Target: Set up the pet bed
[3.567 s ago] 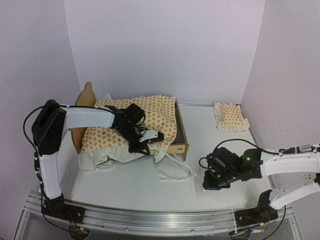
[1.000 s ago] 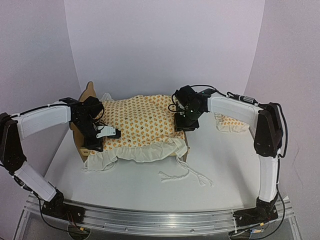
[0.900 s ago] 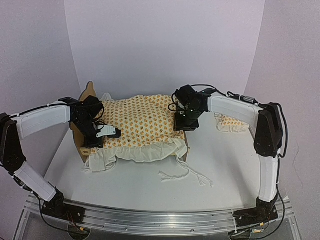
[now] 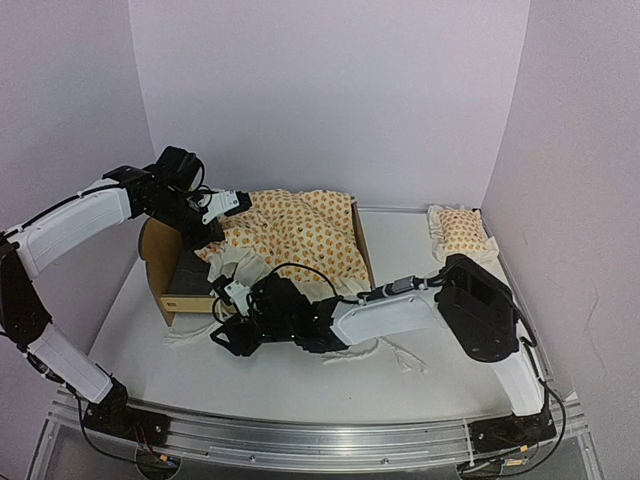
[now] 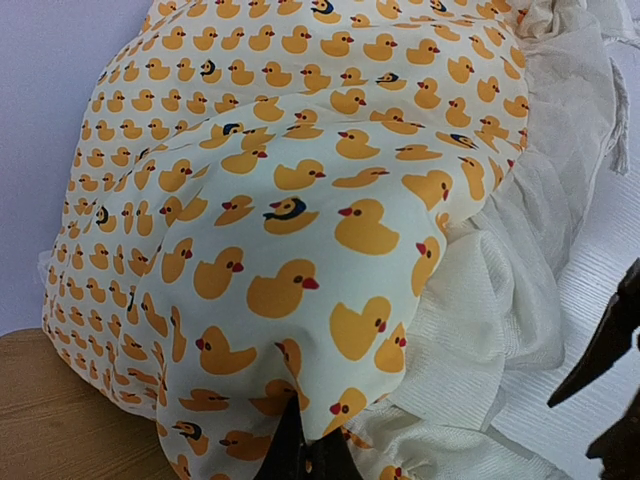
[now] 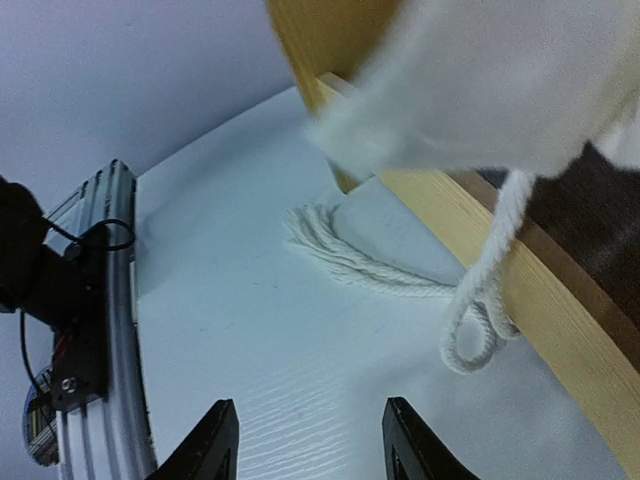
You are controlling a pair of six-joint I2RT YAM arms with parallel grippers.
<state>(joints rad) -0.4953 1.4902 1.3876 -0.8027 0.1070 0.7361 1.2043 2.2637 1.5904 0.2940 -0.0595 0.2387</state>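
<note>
1. The left gripper is clenched on a pinch of the duck-patterned orange-and-white mattress cushion with a white ruffle. It holds that end up off the frame, apparently so the cushion can be re-laid square.
2. Outward from that pinch, the cushion drapes toward 3 o'clock. Its far end rests over the foot of the frame and its ruffle hangs down on the near side.
3. The small light plywood pet bed frame stands at about 9 o'clock on the white tabletop. Its cloud-shaped headboard is at the left, and its dark grey fabric base is uncovered under the raised end.
4. The right gripper is released, its fingers apart with nothing between them. It sits low over the tabletop at 6 o'clock of the frame, just beside the near plywood side rail.
5. A white twisted cord trails from the cushion onto the tabletop there. The right gripper looks placed to catch the cord or the hanging ruffle.
6. The small matching duck-patterned pillow lies well apart at 2 o'clock and is not yet on the bed.
</note>
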